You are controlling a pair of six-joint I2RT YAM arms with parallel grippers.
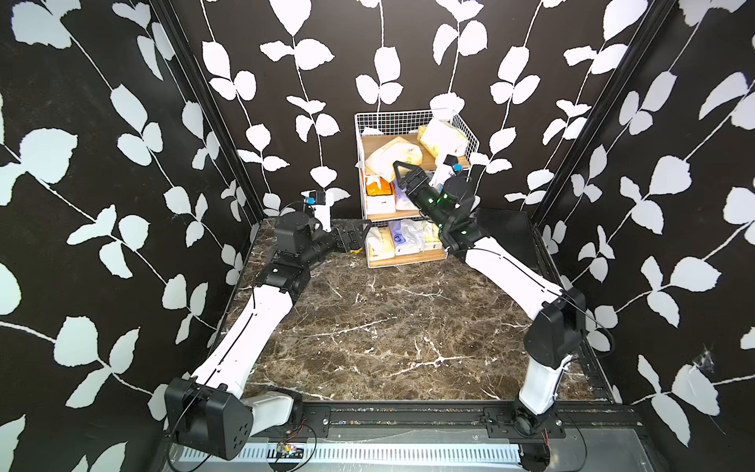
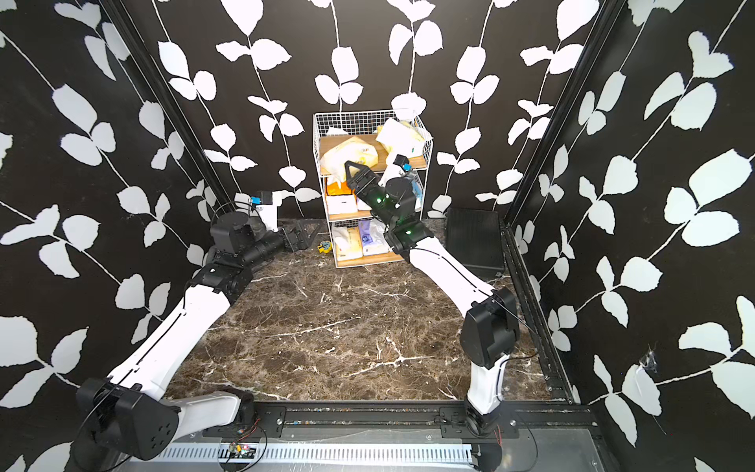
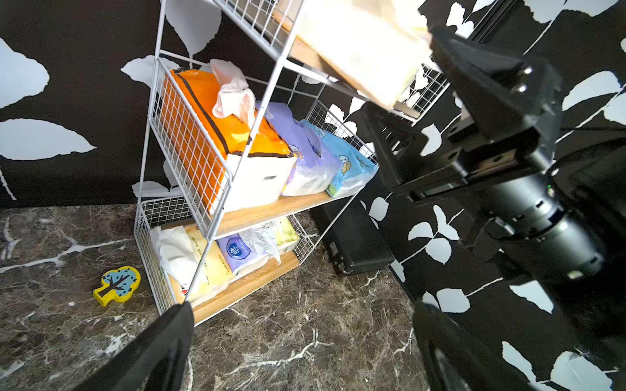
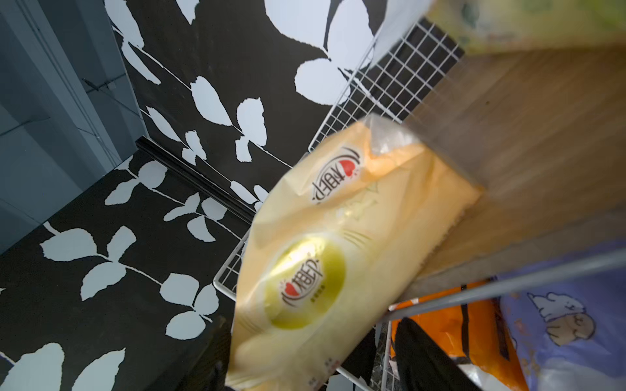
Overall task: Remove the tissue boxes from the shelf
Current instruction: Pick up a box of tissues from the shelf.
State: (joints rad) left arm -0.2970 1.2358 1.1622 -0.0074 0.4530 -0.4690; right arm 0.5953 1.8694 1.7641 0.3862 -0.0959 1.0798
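Observation:
The white wire shelf [image 1: 412, 118] [image 2: 367, 118] stands at the back of the table in both top views. On its top board one pale yellow tissue pack [image 1: 392, 157] [image 4: 321, 254] overhangs the front edge, and another [image 1: 443, 137] leans at the side. My right gripper [image 1: 402, 173] [image 4: 318, 365] is open, its jaws astride the overhanging end with a gap on one side. The middle board holds an orange-and-white box [image 3: 203, 108], a lilac pack [image 3: 294, 145] and a blue pack [image 3: 345, 159]. More packs [image 3: 210, 264] fill the bottom board. My left gripper [image 1: 355, 237] [image 3: 301, 321] hangs wide open and empty well above the table, left of the shelf.
A flat black ribbed case [image 2: 474, 241] [image 3: 355, 243] lies on the marble table [image 1: 388, 327] to the right of the shelf. A small yellow-and-blue tree-shaped piece [image 3: 117, 284] [image 2: 324, 246] lies just left of the shelf's foot, well below my left gripper.

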